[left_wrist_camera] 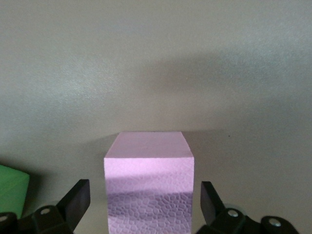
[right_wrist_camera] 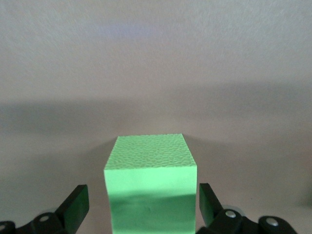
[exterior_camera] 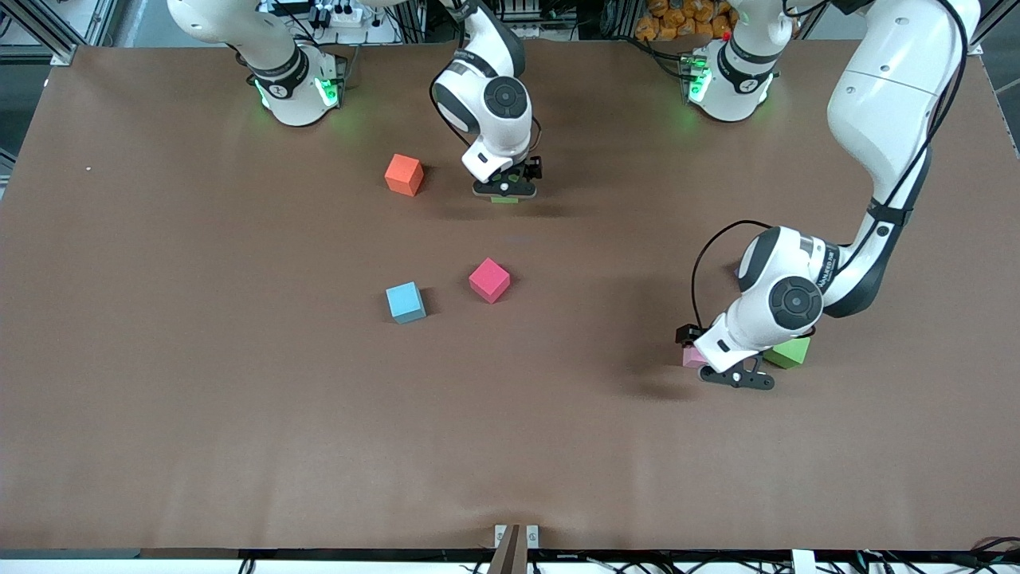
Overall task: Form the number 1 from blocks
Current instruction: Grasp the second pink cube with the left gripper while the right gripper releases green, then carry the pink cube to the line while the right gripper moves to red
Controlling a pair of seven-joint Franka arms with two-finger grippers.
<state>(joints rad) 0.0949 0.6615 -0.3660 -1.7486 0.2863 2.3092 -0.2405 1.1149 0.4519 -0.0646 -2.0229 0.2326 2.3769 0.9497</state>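
My left gripper (exterior_camera: pixel 712 363) is low over the table at the left arm's end. It is open around a light pink block (exterior_camera: pixel 692 357) (left_wrist_camera: pixel 148 180), with a gap between the block and each finger (left_wrist_camera: pixel 78 200). A lime green block (exterior_camera: pixel 789 352) (left_wrist_camera: pixel 12 187) sits right beside the pink one. My right gripper (exterior_camera: pixel 504 191) is low over another green block (exterior_camera: pixel 504 199) (right_wrist_camera: pixel 150 183) near the robots' bases. It is open too, and neither finger (right_wrist_camera: pixel 75 202) touches that block. A red block (exterior_camera: pixel 489 280) lies alone mid-table.
An orange cube (exterior_camera: pixel 404 174) sits beside the right gripper, toward the right arm's end. A light-blue cube (exterior_camera: pixel 406 302) lies beside the red block, on the same side. The brown table (exterior_camera: pixel 239 414) stretches wide and bare nearer the front camera.
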